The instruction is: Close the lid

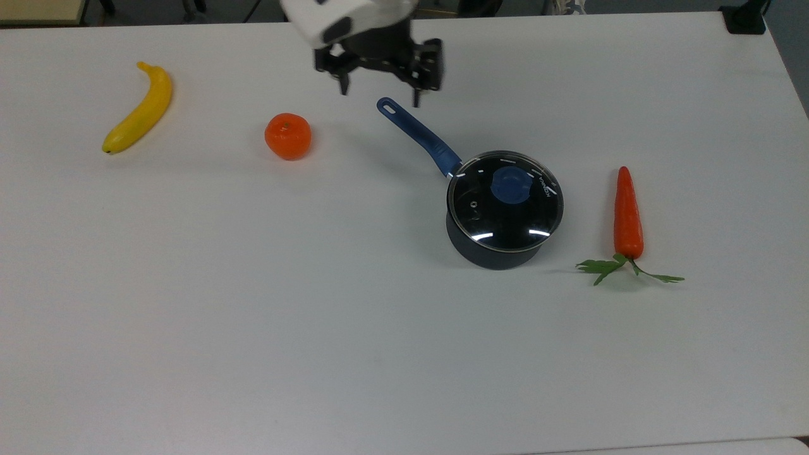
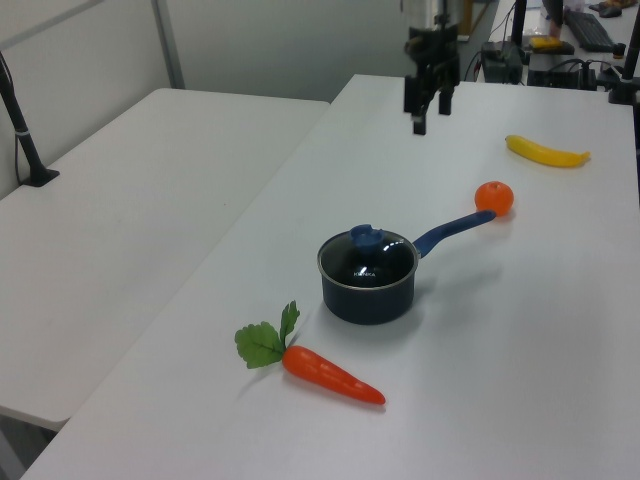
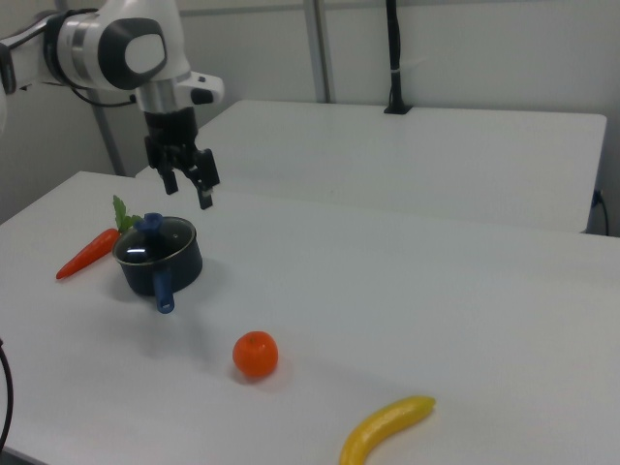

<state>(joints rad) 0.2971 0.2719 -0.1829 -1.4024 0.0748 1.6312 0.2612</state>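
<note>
Glass with a thin metal rim, the lid (image 1: 505, 201) sits flat on the one pot (image 2: 366, 278), its blue knob (image 3: 149, 225) upright at the centre, so by the look of it the closing is done. Raised clear of the surface (image 1: 253, 328), the fingers (image 1: 379, 95) hang apart and hold nothing. From them the lid lies below and toward the top view's lower right, well apart, past the tip of the pot handle (image 1: 418, 136); in the left view it is below and to the left view's left. The handle's long axis runs from the pot toward the fingers, its far end nearest them. Any further move would likely be only a retreat, with nothing to grasp. Counted on the surface: one banana (image 1: 139, 109), one orange (image 1: 288, 135), one carrot (image 1: 627, 215), one pot, one lid.
</note>
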